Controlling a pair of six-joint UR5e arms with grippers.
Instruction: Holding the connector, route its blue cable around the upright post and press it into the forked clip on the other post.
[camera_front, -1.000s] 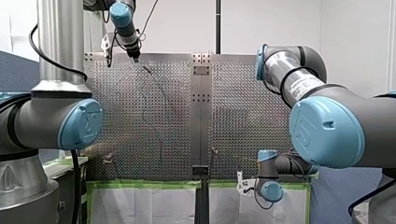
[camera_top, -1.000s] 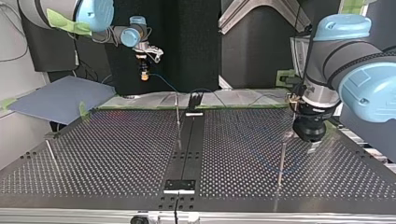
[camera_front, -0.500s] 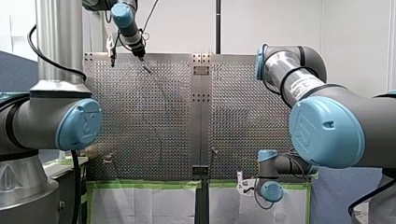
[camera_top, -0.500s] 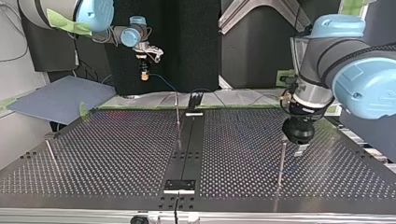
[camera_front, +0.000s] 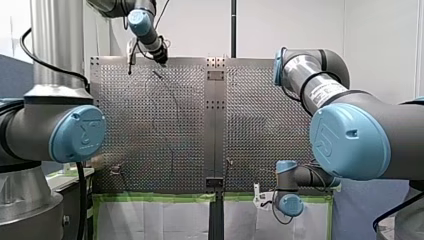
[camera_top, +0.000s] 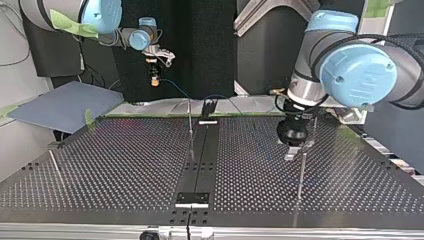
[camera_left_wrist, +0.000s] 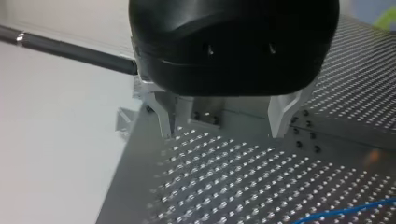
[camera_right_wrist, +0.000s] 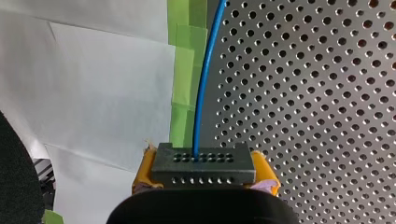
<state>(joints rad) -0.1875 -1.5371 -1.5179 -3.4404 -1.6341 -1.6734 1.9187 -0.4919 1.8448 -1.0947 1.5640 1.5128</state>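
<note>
1. A perforated metal worktop (camera_top: 125, 165) is carrying thin upright metal posts (camera_top: 301, 172).
2. My yellow-padded right gripper (camera_right_wrist: 205, 173) is clamping the dark rectangular connector (camera_right_wrist: 204, 161) at the worktop's edge, its thin blue cable (camera_right_wrist: 201, 93) leading ahead.
3. My black left gripper (camera_left_wrist: 224, 126) is hanging, fingers apart, near one post.

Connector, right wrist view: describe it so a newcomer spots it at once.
Find the perforated table and the green tape along its edge. Near that tape, my right gripper clamps the connector between yellow pads. It is the only dark block with rows of small holes, and the blue cable runs out of it.
</note>
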